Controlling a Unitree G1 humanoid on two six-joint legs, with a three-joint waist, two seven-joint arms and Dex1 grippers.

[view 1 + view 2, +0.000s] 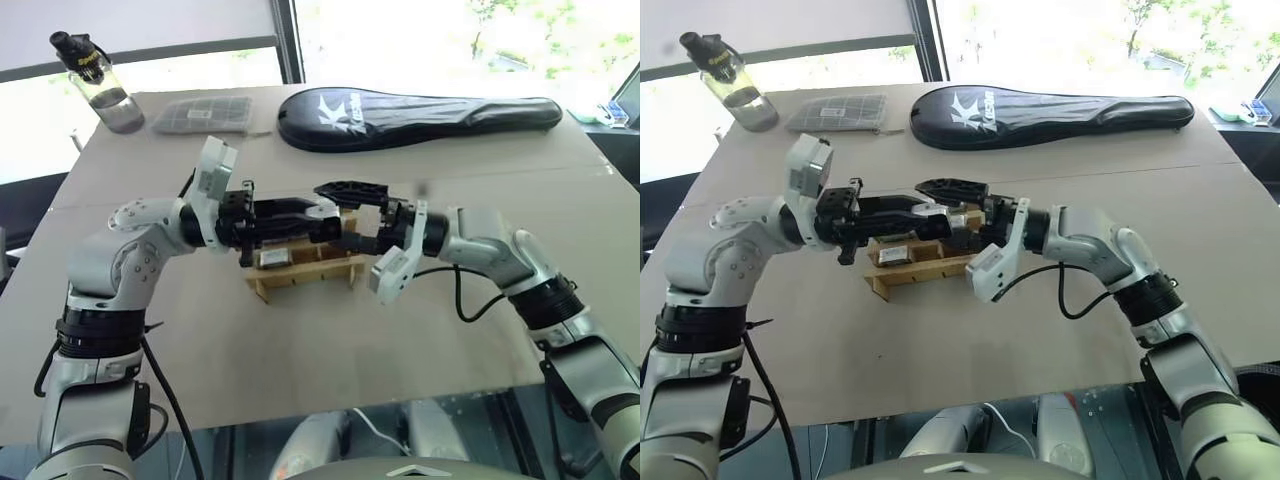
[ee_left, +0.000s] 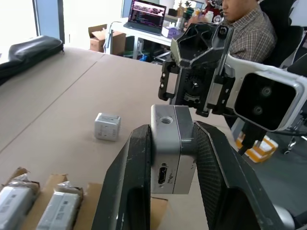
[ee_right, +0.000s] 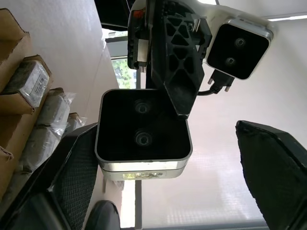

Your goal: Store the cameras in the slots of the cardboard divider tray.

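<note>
the cardboard-covered table (image 1: 300, 330) carries a black racket case (image 1: 420, 115), a water bottle (image 1: 100, 85) and a mesh pouch (image 1: 205, 113). the cardboard divider tray (image 1: 300, 272) at mid-table already has some slots filled; one camera (image 2: 107, 126) lies loose. above the tray, the left gripper (image 2: 172, 158) clamps a camera (image 2: 171, 148); the right gripper (image 3: 163, 172) stands apart around it.
</note>
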